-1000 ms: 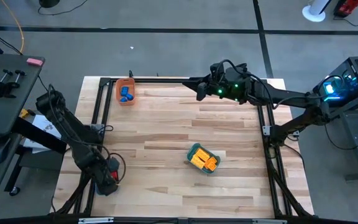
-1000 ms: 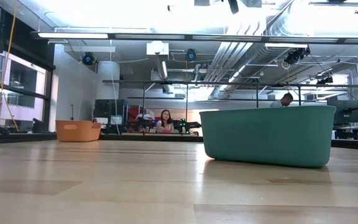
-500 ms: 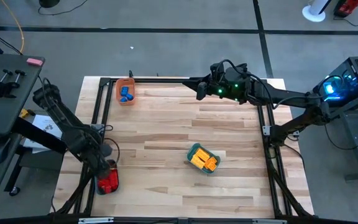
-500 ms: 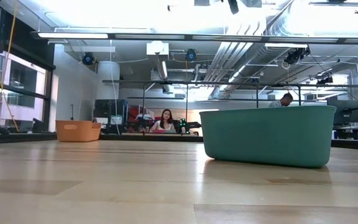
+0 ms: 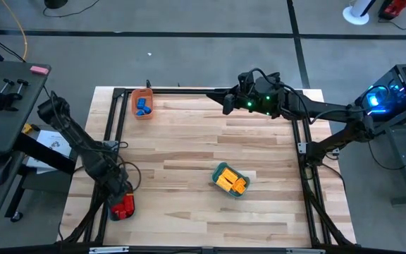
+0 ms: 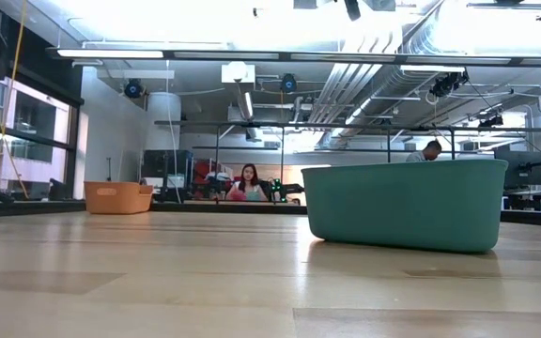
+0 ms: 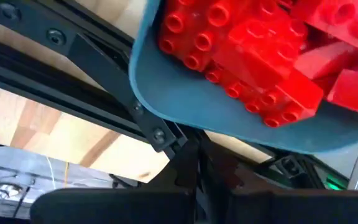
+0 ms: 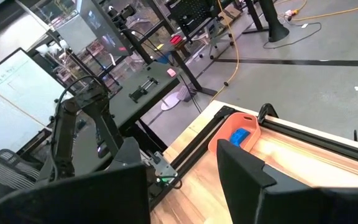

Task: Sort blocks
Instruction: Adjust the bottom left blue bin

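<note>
Looking down on the table (image 5: 189, 152), you have the blocks already split by colour: red blocks (image 7: 253, 56) piled in a tray (image 7: 185, 93) at the near left corner, blue ones (image 5: 143, 106) in the orange tray (image 5: 142, 104) at the far left, yellow-orange ones (image 5: 231, 183) in the teal tray (image 5: 221, 171) near the middle. No loose block shows on the bare wood, so by my reading the sort is close to finished.

Your left gripper (image 5: 118, 192) hangs just above the red tray with its jaws clenched on nothing; the red blocks lie right beyond them, in the tray, not held. The jaws have only just shut.

Your right gripper (image 5: 228, 104) waits over the far edge, well apart from every tray, jaws partly parted and holding nothing.
</note>
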